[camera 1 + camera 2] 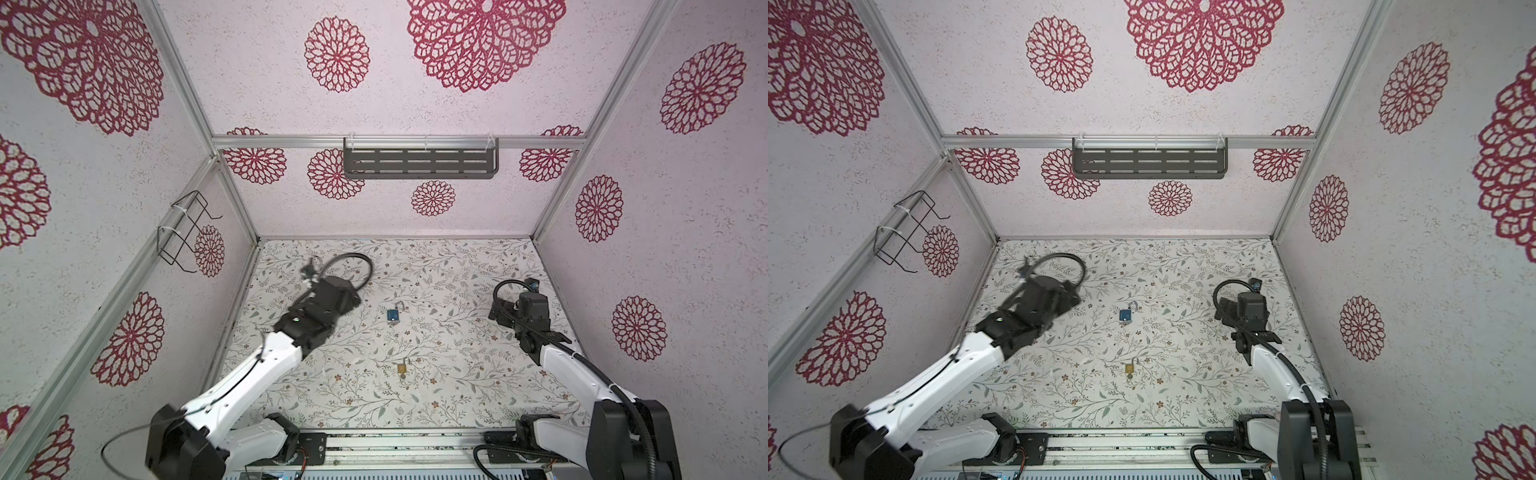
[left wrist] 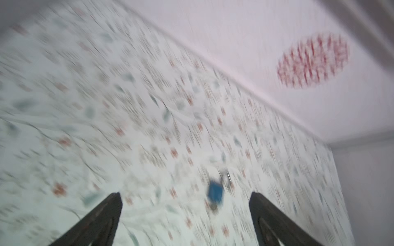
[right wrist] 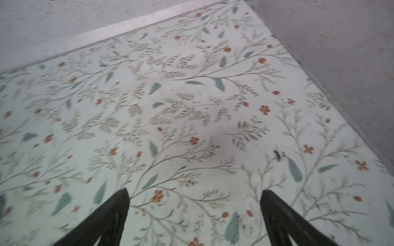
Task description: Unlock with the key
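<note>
I'm looking down on the pale table w/ leaf-and-flower print point(image 1: 457, 270), boxed in by white walls w/ red rosette prints point(image 1: 291, 208) on an alu frame point(image 1: 291, 142). A dark grey slotted metal shelf point(image 1: 419, 162) is hanging on the back wall and a black wire basket point(image 1: 183, 232) on the left wall; can't tell contents from here. A small blue padlock point(image 1: 392, 314) is lying mid-table, w/ a small brass padlock point(image 1: 401, 368) nearer me, the two well apart. Key: too small to make out. The left pincer point(image 2: 185, 194) is hovering spread wide, gripping nothing, w/ the blue padlock point(image 2: 215, 192) ahead btwn its fingers. The right pincer point(image 3: 195, 191) is hanging spread too, over bare table.
</note>
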Controlling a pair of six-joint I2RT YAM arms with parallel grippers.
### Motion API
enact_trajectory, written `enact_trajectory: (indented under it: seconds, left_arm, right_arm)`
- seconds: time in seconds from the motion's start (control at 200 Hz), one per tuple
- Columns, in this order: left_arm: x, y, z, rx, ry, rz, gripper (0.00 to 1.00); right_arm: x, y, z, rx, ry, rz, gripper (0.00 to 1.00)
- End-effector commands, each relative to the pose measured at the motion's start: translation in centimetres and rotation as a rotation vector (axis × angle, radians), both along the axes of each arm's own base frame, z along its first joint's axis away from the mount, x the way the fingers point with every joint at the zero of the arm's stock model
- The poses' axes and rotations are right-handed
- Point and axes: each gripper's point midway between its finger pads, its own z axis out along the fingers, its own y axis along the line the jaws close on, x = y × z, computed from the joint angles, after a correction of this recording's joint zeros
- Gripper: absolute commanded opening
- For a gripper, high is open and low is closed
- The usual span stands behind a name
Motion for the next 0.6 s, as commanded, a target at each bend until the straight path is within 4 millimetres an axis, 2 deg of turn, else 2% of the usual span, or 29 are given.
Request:
enact_trajectory:
  seconds: [0.0,0.05,0.095,0.155,0.25,0.3,0.32,0.38,0.445,0.485,0.52,0.555,0.595]
  left_arm:
    - [-1.1,10.9,-1.2,0.385,0.045,0.227,0.97]
    - [-0.7,13.5,-2.1,0.443,0.015,0.264,0.97]
    - [-0.2,15.1,-3.2,0.465,0.001,0.267,0.97]
    - [0.5,16.4,-5.2,0.477,-0.006,0.270,0.97]
    - [1.8,15.9,-7.2,0.514,-0.047,0.191,0.97]
    - [2.2,15.5,-7.3,0.529,-0.125,0.171,0.97]
    - [2.3,15.3,-7.3,0.531,-0.161,0.162,0.97]
    - [2.8,14.6,-7.8,0.516,-0.235,0.102,0.97]
    - [3.6,13.8,-9.9,0.509,-0.220,0.032,0.97]
    - [4.1,13.2,-10.5,0.524,-0.242,-0.005,0.97]
    - [4.4,13.2,-10.2,0.534,-0.267,0.001,0.98]
    - [4.5,13.5,-10.2,0.525,-0.242,0.018,0.97]
    - [4.6,14.7,-11.1,0.501,-0.151,0.069,0.98]
  right_arm:
    - [1.9,-3.1,2.3,-0.133,-0.205,-0.100,0.99]
    - [2.3,-3.2,0.9,-0.154,-0.192,-0.082,0.99]
    - [2.8,-3.1,-0.2,-0.159,-0.176,-0.062,0.99]
    - [4.0,-2.5,-0.5,-0.156,-0.162,-0.012,0.99]
    - [5.2,0.1,0.8,-0.160,-0.283,0.157,0.99]
    - [5.3,0.1,-0.1,-0.151,-0.265,0.159,0.99]
    - [5.3,0.2,0.3,-0.151,-0.283,0.164,0.99]
    - [4.3,1.0,0.4,-0.156,-0.324,0.208,0.99]
    - [2.7,1.8,0.4,-0.172,-0.413,0.245,0.99]
    - [2.2,1.6,1.3,-0.177,-0.461,0.229,0.99]
    - [2.7,0.7,0.6,-0.171,-0.413,0.181,0.99]
    - [3.3,0.4,0.3,-0.178,-0.385,0.159,0.99]
    - [3.2,0.5,0.2,-0.204,-0.368,0.147,0.99]
